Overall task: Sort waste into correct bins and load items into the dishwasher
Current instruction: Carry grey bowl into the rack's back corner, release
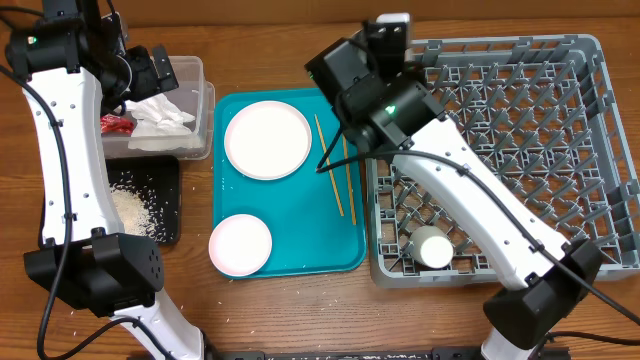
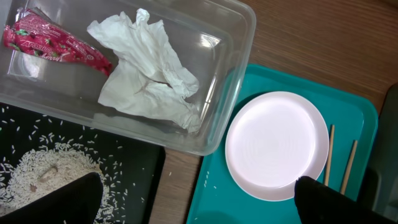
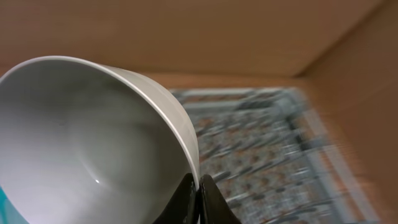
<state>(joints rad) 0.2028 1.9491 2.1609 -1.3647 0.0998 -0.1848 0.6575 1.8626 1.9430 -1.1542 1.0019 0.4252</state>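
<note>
My right gripper (image 3: 199, 183) is shut on the rim of a white bowl (image 3: 81, 143) and holds it tilted in the air over the grey dish rack (image 3: 261, 155). In the overhead view this gripper (image 1: 388, 35) is at the rack's (image 1: 600, 150) far left corner. My left gripper (image 2: 196, 183) is open and empty, above the clear tub (image 2: 236, 56). The tub holds the red wrapper (image 2: 56, 43) and a white napkin (image 2: 146, 68). Rice (image 2: 37, 171) lies in the black tray (image 1: 170, 190). A white plate (image 1: 267, 139), a pink plate (image 1: 240, 244) and two chopsticks (image 1: 333, 170) lie on the teal tray.
The teal tray (image 1: 300, 230) sits between the bins and the rack. A white cup (image 1: 433, 247) stands in the rack's near left part. A few rice grains lie scattered on the wooden table near the black tray.
</note>
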